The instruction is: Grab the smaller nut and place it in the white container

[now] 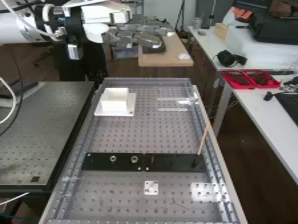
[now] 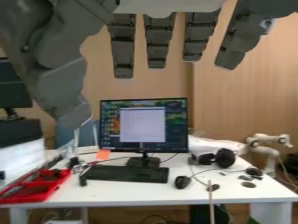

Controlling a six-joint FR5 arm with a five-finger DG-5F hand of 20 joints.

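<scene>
white container (image 1: 115,100) (squarish), upright, far along the perforated bench (image 1: 143,135)

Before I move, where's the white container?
High view: white container at the bench's far left, on a flat white base, beyond the black bar.

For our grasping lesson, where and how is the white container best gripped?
Probably by two opposite outer walls, from above: the white container stands upright and boxy, and its wider base juts out, which may hinder a low sideways approach.
</scene>
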